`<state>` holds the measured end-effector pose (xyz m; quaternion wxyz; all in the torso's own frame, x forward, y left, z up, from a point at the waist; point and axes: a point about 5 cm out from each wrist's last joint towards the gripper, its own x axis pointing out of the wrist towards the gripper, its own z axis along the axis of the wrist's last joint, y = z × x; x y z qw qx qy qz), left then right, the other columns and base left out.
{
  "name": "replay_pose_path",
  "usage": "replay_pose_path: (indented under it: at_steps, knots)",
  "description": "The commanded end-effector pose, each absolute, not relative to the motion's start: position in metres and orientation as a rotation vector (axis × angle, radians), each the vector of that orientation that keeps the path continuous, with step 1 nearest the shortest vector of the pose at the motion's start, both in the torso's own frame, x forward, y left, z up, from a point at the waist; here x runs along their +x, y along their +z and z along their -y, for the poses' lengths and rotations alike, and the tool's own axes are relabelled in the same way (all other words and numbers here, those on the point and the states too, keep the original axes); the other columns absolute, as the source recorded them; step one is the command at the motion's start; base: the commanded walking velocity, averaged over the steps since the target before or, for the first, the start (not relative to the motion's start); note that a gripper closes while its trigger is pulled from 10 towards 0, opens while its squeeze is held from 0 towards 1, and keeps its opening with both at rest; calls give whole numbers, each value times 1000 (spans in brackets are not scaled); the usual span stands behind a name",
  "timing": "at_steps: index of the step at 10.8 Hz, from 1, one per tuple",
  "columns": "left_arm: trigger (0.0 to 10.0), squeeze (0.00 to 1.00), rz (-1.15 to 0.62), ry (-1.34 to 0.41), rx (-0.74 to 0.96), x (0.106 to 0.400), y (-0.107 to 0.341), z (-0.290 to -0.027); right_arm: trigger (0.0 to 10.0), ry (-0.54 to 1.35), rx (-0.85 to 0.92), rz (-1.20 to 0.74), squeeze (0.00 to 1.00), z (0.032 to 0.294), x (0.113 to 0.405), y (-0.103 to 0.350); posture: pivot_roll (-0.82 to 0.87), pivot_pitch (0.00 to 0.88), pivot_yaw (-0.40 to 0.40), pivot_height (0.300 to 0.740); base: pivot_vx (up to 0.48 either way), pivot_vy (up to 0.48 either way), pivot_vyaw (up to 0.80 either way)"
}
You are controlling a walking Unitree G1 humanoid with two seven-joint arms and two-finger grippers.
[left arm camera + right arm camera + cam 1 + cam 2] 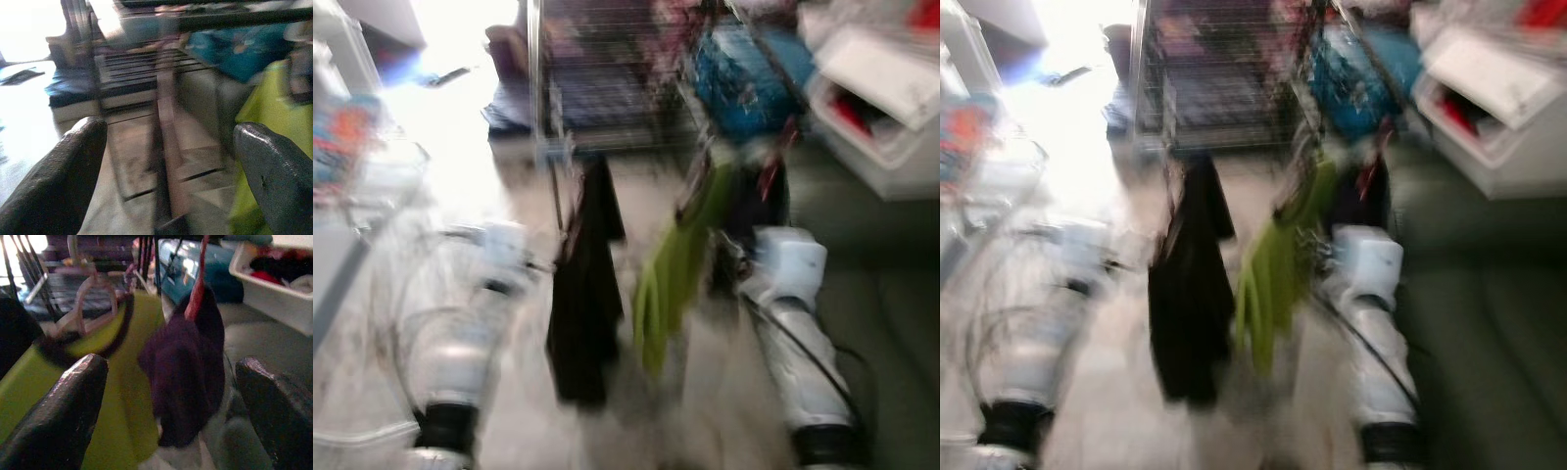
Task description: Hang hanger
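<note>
The head views are blurred. A black garment (585, 294) and a lime-green garment (675, 274) hang from the low edge of a wire drying rack (607, 78). In the right wrist view the green garment (98, 396) sits on a pale pink hanger (93, 298), with a dark purple garment (188, 367) beside it on a red hanger (198, 279). My right gripper (171, 363) is open and faces these two, holding nothing. My left gripper (171, 129) is open too, pointing at the rack's bars (142, 68) with the green cloth at one side.
A blue bag (744, 69) lies behind the rack. A white bin (881, 108) with clothes stands at the right. A small chair with a colourful back is at the left. Strong light falls on the floor at the back left.
</note>
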<state>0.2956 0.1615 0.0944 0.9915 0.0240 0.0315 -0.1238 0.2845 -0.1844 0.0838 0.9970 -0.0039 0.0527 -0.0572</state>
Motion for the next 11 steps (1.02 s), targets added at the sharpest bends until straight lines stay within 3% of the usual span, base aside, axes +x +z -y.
replay_pose_path:
  at_steps: [1,3,7,9,11]
  knots:
    - [10000,0,-46,-194,80,296,100,-181,10000,-63,2,-56,0,167,292,95,-39,0,-17,740,454,0,0]
    - [10000,0,-72,-176,61,298,98,-182,10000,-73,-3,-57,0,170,294,94,-39,0,-14,740,345,202,0]
    - [10000,0,-52,-173,70,300,100,-183,10000,-70,-15,-49,0,168,296,94,-38,0,-13,740,0,478,0]
    - [10000,0,-49,-160,86,299,101,-184,10000,-32,-37,-25,0,163,297,98,-37,0,-16,740,0,0,0]
    - [10000,0,-49,-168,89,299,101,-183,10000,42,52,-95,0,146,300,94,-37,0,-16,740,0,0,0]
